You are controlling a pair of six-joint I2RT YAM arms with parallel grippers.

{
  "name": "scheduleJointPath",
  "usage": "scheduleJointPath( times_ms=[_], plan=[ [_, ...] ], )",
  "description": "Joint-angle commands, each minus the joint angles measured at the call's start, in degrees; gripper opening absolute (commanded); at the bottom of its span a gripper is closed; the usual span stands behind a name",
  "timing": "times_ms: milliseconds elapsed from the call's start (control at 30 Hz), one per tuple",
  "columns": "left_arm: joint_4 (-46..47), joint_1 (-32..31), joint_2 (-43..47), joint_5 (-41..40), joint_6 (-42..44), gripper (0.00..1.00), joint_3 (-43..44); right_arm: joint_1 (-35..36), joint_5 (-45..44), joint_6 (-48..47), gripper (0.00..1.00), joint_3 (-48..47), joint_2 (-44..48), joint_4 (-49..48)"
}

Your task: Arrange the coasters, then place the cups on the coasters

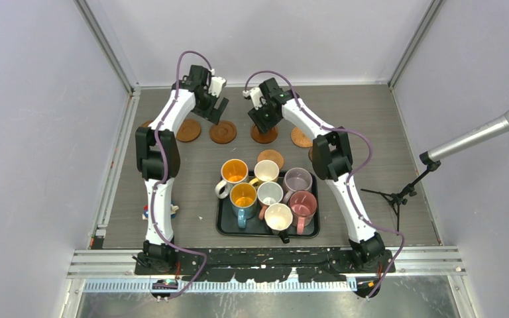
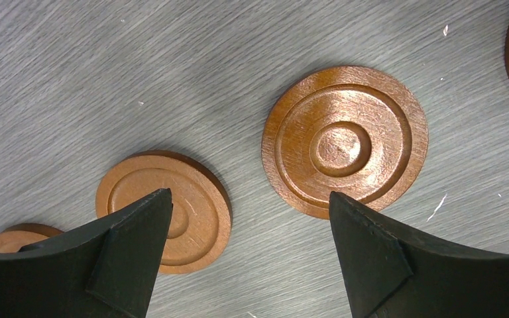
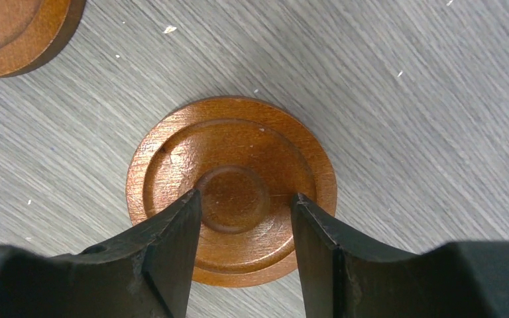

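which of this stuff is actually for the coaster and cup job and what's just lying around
For the job:
- the round brown coasters
- the seven cups

Just lying about:
- the black tray under the cups
- the microphone on its stand
- a small coloured object near the left edge, too small to identify

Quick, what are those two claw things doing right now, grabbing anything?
Left end effector: open wide, holding nothing.
Right end effector: partly open over a coaster, gripping nothing.
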State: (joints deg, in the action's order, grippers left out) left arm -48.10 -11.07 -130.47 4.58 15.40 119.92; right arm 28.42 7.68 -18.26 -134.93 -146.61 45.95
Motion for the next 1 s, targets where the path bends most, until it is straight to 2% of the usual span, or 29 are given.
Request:
scheduleJointPath(
  times_ms=[0,233,500,833,967],
  plan=[
    [2.2,0.5,4.3,1.4,-0.2,0.90,0.5,-0.1,2.1,4.1,0.59,-2.4,4.2,1.6],
    [2.3,0.5,4.8,3.0,-0.1,0.90,0.6,-2.4,3.0,5.5,0.63,3.8,10.9,-0.5],
    [2.1,0.5,4.9,3.5,0.8,0.90,0.1,-8.0,1.8,3.5,0.63,12.6,16.0,5.8],
    [1.7,0.5,3.6,4.4,0.6,0.90,1.6,-9.9,-2.4,3.2,0.57,14.7,13.9,7.1],
    [1.3,0.5,3.5,4.5,0.8,0.90,1.9,-10.0,1.6,2.7,0.56,15.0,14.4,8.7]
  ],
)
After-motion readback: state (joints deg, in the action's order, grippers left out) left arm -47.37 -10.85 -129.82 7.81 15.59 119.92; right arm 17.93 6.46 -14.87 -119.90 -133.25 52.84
